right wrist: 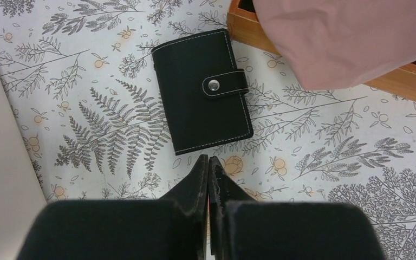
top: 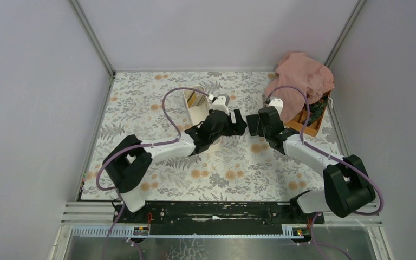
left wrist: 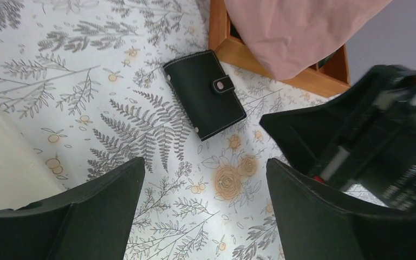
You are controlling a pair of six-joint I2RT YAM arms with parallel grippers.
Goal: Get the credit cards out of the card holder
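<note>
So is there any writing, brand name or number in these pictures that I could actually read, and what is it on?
White print on the black housing of the right gripper, seen in the left wrist view: too blurred and tilted to read.
Card holder: no text, only a plain metal snap on its strap.
Nothing else in any view shows legible words or numbers.

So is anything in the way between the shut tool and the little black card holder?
Nothing visible. The right tool sits shut just short of the card holder, with only bare flowery table cover between them. It lies flat, snapped closed.
</note>
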